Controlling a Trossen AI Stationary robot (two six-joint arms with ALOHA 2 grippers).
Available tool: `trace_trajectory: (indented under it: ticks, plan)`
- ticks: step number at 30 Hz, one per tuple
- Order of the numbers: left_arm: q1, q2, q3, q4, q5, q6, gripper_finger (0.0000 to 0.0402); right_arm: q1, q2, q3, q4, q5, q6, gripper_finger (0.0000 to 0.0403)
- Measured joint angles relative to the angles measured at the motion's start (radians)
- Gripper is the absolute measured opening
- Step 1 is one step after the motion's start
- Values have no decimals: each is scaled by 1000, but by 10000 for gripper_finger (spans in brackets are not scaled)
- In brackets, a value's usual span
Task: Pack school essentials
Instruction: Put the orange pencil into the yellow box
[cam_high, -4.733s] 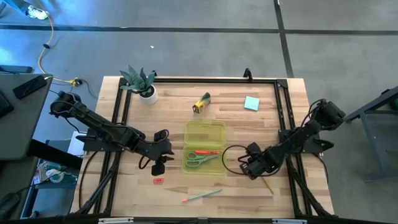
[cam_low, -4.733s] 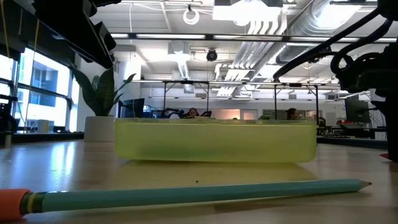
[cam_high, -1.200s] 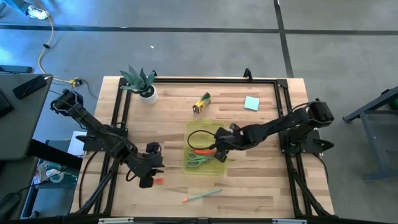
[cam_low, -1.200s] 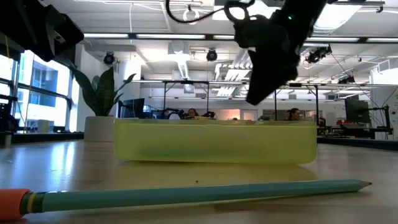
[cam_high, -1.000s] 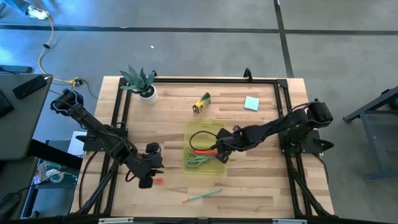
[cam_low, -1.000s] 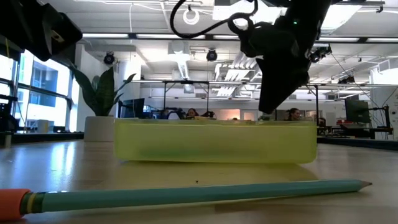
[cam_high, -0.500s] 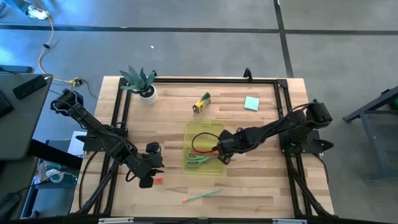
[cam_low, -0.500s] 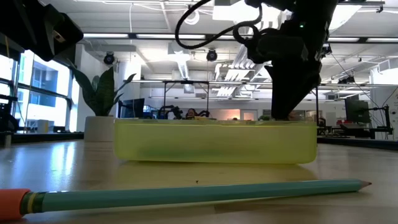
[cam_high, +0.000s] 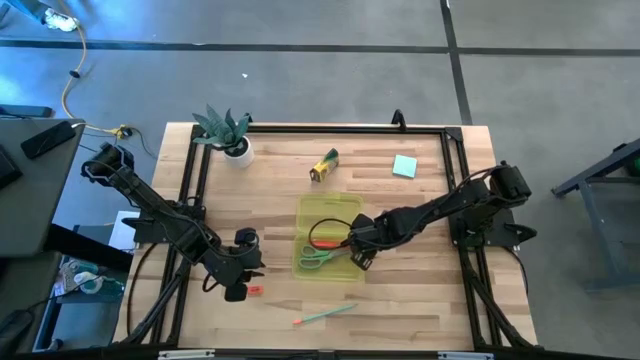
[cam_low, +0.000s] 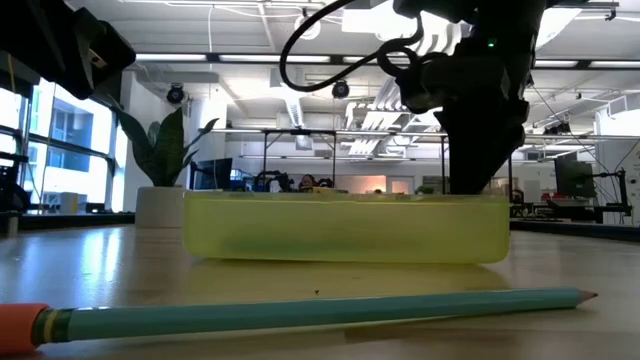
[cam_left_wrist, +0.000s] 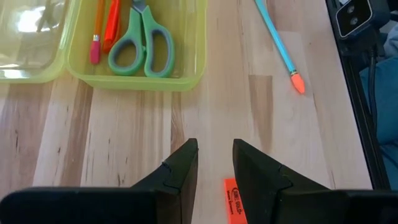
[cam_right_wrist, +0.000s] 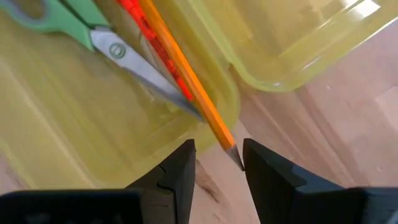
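Straining, I'm seeing the right gripper (cam_right_wrist: 217, 163) spread around the orange pencil (cam_right_wrist: 186, 87) at frame bottom, contact unclear; left gripper (cam_left_wrist: 214, 163) gaping.

One open yellow-green case (cam_high: 303, 214) holds one pair of green-handled scissors (cam_high: 318, 257), one orange pencil (cam_right_wrist: 186, 81) and one red pen (cam_right_wrist: 149, 34). On the surface (cam_high: 420, 300) lie one teal pencil (cam_high: 325, 314), one red eraser (cam_high: 254, 290), one crayon box (cam_high: 324, 166), one teal notepad (cam_high: 404, 166) and one potted plant (cam_high: 228, 132).
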Motion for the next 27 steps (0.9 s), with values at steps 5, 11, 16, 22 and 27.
trace_trajectory:
  ticks: [5,11,16,22,27]
  plan:
    - [0,0,0,1,0,0,90,2,0,0,-1,-6,1,126]
    - [0,0,0,1,0,0,90,2,0,0,-9,-6,15,99]
    - [0,0,0,0,0,0,90,2,0,0,-9,-6,15,49]
    - [0,0,0,0,0,0,90,2,0,0,-6,-7,8,12]
    - [0,0,0,1,1,0,90,11,0,0,3,-14,11,10]
